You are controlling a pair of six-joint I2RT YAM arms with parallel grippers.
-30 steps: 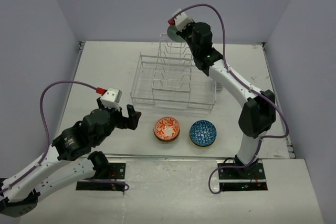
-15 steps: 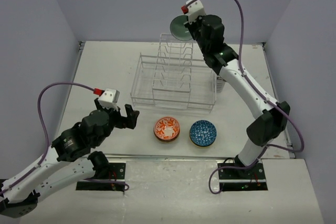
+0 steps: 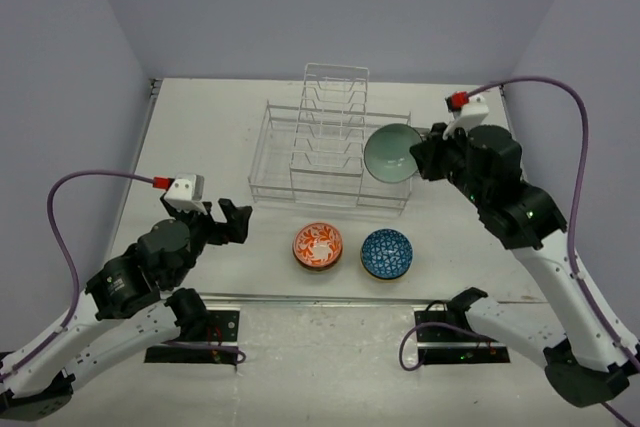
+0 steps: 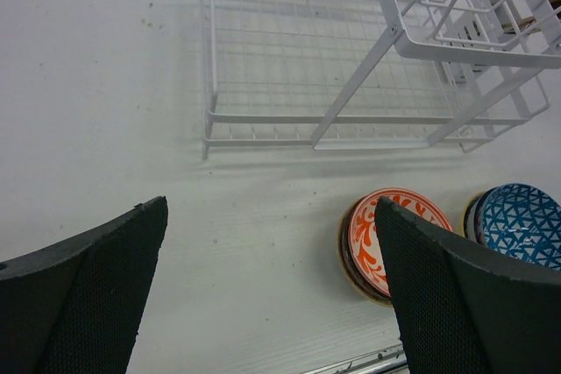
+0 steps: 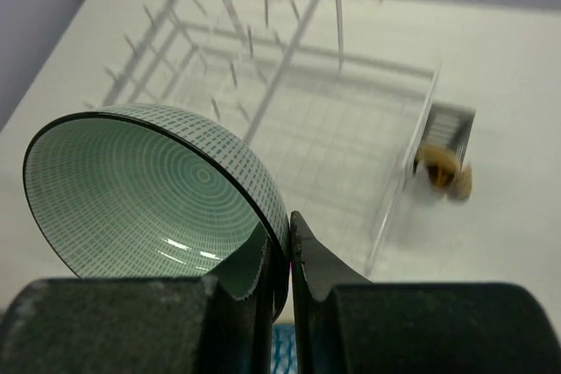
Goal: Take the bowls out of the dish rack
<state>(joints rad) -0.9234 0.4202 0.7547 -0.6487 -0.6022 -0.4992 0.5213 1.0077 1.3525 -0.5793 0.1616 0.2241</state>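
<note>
My right gripper [image 3: 418, 155] is shut on the rim of a pale blue-green bowl [image 3: 390, 153], held in the air over the right end of the white wire dish rack [image 3: 330, 142]. In the right wrist view the bowl [image 5: 140, 190] is pinched at its rim between my fingers [image 5: 289, 247], with the rack [image 5: 298, 102] below. An orange-red bowl [image 3: 317, 246] and a blue mosaic bowl [image 3: 386, 253] sit on the table in front of the rack. My left gripper [image 3: 235, 222] is open and empty, left of the orange-red bowl [image 4: 394, 238]. No bowls show in the rack.
A small side caddy [image 5: 447, 151] with brown items hangs on the rack's right end. The table's near edge has a metal strip [image 3: 330, 299]. Grey walls close in the back and sides.
My right arm has swung the pale blue-green bowl from high behind the rack forward to the rack's right end. My left arm has pulled back slightly to the left.
</note>
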